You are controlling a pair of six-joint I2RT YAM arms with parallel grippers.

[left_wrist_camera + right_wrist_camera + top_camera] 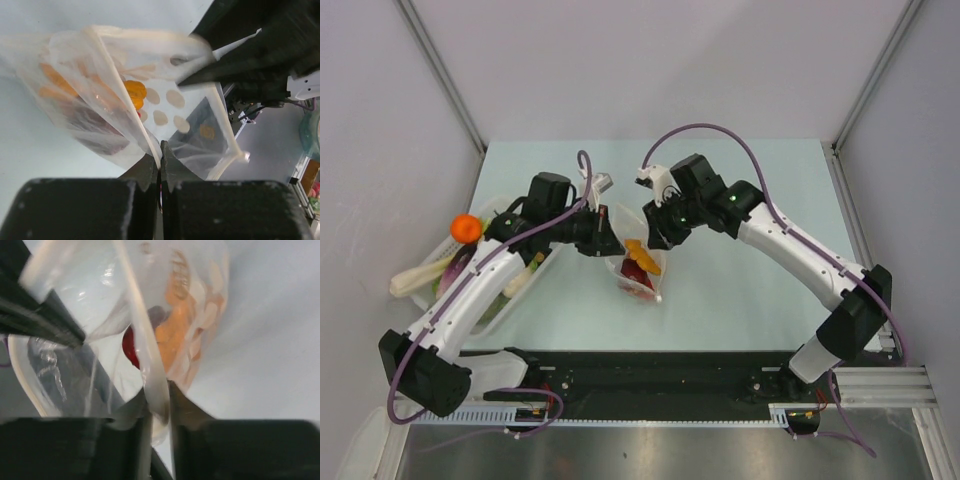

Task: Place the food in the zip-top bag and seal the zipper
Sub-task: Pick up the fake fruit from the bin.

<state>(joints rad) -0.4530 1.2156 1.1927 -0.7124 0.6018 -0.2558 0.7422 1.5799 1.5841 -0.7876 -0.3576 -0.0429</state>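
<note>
Plastic zip-top bag (90, 65) is hanging up in the middle of the bench (750, 180), between both arms. Can't tell if its bottom touches the surface or not. Some food (135, 92) is already in there: orange pieces and at least one red one, plus something darker lower down.

The zipper (141, 340), that whitish strip along the top edge, is where both hands are. The left hand (160, 150) is pinched fully closed on the edge at one end, and the right hand (159, 395) is closing on the strip at the other end, still a small gap between its fingers. From the left wrist view the two sides of the mouth look spread apart, so I'd say it isn't sealed yet.

Off to the left sits a white tray (525, 285) with more food in it: a round orange one (466, 228), a long pale one (415, 280) and something purple.

So my read: loading is partway done at best, and the whole zip-closing part is left. If those tray pieces count, they need to go in first.
</note>
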